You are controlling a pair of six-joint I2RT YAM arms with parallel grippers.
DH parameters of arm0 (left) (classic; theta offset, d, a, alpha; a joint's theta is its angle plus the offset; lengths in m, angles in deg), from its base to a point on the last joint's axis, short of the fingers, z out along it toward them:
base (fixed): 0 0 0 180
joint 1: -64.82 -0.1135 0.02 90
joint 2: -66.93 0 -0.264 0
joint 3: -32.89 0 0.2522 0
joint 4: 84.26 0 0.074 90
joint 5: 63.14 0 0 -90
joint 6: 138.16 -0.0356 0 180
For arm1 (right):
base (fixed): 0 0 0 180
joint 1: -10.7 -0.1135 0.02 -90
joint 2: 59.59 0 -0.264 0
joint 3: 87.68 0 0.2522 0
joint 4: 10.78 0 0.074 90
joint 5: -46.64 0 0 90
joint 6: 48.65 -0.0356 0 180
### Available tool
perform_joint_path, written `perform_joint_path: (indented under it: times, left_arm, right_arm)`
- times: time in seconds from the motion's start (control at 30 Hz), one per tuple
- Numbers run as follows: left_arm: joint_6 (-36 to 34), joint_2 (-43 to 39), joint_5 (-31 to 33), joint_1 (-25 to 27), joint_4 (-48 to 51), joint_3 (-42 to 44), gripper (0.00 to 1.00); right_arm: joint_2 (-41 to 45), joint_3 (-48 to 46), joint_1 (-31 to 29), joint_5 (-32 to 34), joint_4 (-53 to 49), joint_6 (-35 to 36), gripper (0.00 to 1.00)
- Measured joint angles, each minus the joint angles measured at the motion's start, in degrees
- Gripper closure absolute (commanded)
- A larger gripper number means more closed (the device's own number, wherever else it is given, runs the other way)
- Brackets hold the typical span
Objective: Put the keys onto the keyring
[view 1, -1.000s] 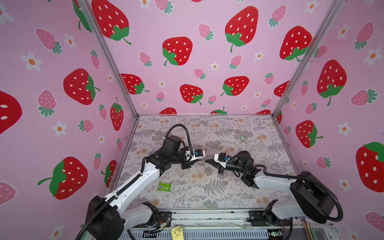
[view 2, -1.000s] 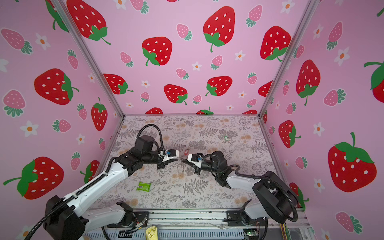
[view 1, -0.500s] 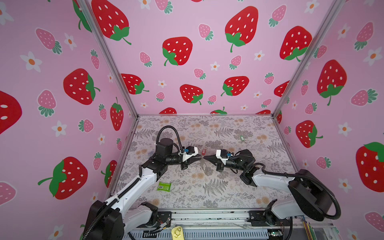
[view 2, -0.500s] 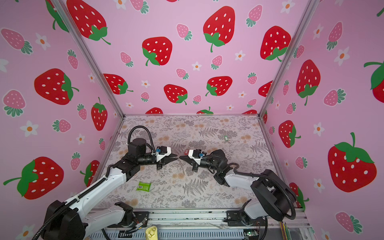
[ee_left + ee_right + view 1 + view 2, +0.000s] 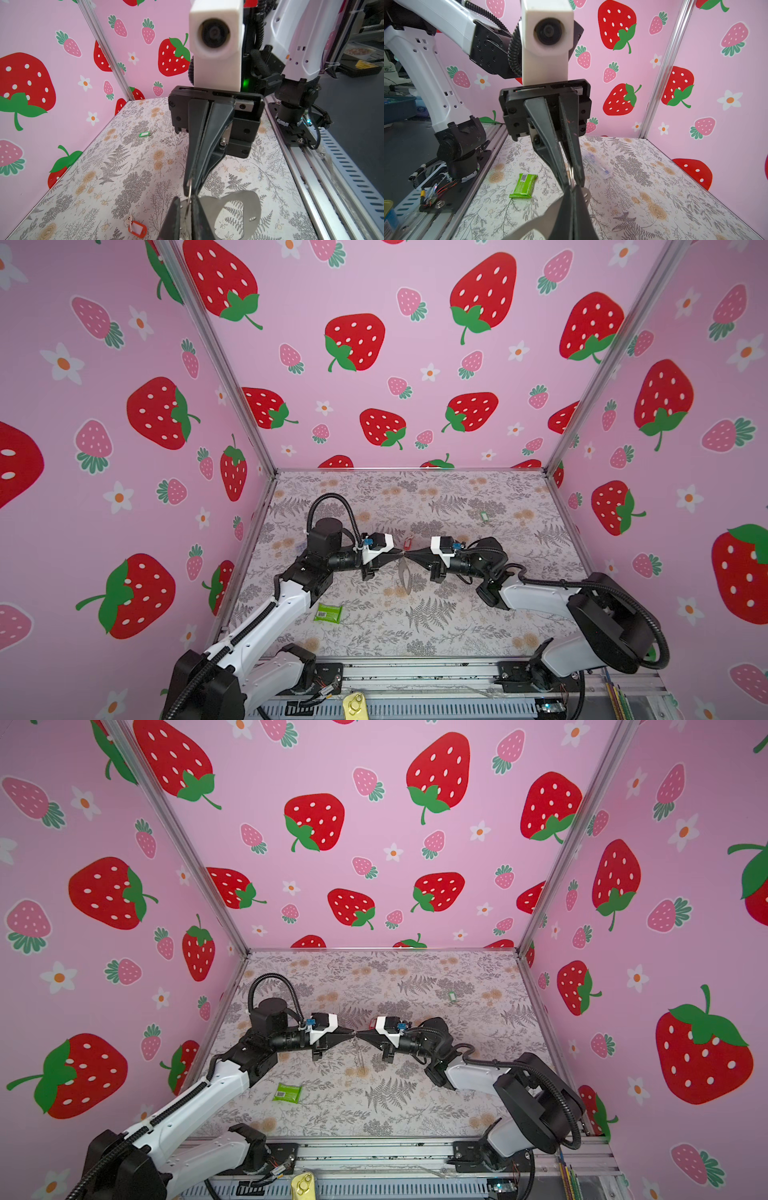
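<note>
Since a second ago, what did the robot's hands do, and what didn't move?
The left gripper swung level to meet the right gripper tip to tip, and its jaws narrowed around the metal ring of the keyring; a firm grip isn't clear. The right gripper stayed shut on the keyring. The red key, green key and green packet did not move.

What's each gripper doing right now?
Left gripper: still closing around a small silver metal ring of the dusty mauve oval strap keyring.
Right gripper: closed on the same keyring's rings.

Keyring (image 5: 403, 574) ctr — near key (image 5: 409, 542) behind it, far key (image 5: 483, 516) back-right, packet (image 5: 328, 612) front-left.
</note>
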Motion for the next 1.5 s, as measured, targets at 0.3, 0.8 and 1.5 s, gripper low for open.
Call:
perform_joint_path:
  times: [0.3, 0.8, 1.5]
  left_arm:
    - [-1.42, 0.94, -0.48, 0.0, 1.03, -0.13, 0.92]
    - [-13.09, 0.02, 6.73, 1.53, 7.15, -1.51, 1.0]
    - [-32.41, -3.15, 18.27, 4.04, 3.61, 2.95, 1.0]
  right_arm:
    - [-0.44, 0.26, 0.02, -0.2, 0.22, -0.79, 1.0]
    - [0.74, 0.48, 1.22, 0.57, -2.58, 2.1, 0.68]
    - [3.76, 2.47, 7.43, 23.93, -33.22, -1.75, 0.63]
